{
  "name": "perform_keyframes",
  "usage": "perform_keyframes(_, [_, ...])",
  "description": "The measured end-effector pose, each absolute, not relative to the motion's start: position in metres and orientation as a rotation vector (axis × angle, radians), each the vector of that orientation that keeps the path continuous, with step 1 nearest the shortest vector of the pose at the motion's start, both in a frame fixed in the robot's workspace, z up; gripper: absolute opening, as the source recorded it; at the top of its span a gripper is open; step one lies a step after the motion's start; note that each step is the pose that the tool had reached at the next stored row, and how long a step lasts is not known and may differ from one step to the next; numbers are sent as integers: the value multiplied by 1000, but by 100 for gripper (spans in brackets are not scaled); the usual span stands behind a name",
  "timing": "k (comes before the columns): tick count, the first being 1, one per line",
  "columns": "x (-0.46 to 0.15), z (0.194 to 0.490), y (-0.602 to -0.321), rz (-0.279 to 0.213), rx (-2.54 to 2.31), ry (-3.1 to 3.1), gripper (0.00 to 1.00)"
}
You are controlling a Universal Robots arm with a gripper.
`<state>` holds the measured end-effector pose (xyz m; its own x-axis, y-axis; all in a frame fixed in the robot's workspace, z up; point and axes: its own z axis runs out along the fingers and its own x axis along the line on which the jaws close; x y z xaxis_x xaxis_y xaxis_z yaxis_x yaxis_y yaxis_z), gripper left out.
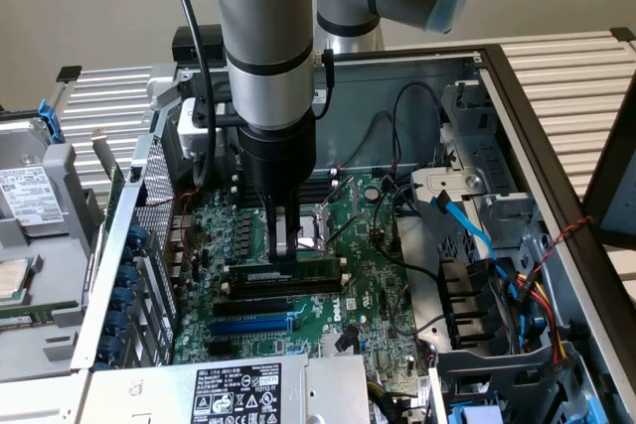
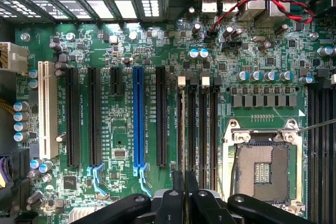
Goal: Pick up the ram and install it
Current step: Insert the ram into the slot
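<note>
The ram (image 1: 303, 269) is a long green stick with a white label, standing on edge along the black memory slots (image 1: 283, 290) of the motherboard (image 1: 373, 275). My gripper (image 1: 285, 250) comes straight down onto the stick's top edge and is shut on it near the middle. In the wrist view the ram (image 2: 182, 129) is seen edge-on as a thin line between the black fingers (image 2: 172, 203), lined up with the outermost of the memory slots (image 2: 202, 129). How deep it sits in the slot I cannot tell.
A blue slot (image 2: 138, 119) and black expansion slots (image 2: 94, 119) lie beside the memory slots; the open CPU socket (image 2: 262, 166) is on the other side. Cables (image 1: 467, 220) and a drive cage (image 1: 497, 345) crowd the exterior view's right. The power supply (image 1: 238, 394) lies in front.
</note>
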<state>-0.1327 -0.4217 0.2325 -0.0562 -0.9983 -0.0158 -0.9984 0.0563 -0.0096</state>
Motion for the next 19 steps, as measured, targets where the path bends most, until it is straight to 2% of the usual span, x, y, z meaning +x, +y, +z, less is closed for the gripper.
perform_keyframes(19, [-133, 232, -423, 6, -2145, 2271, 13])
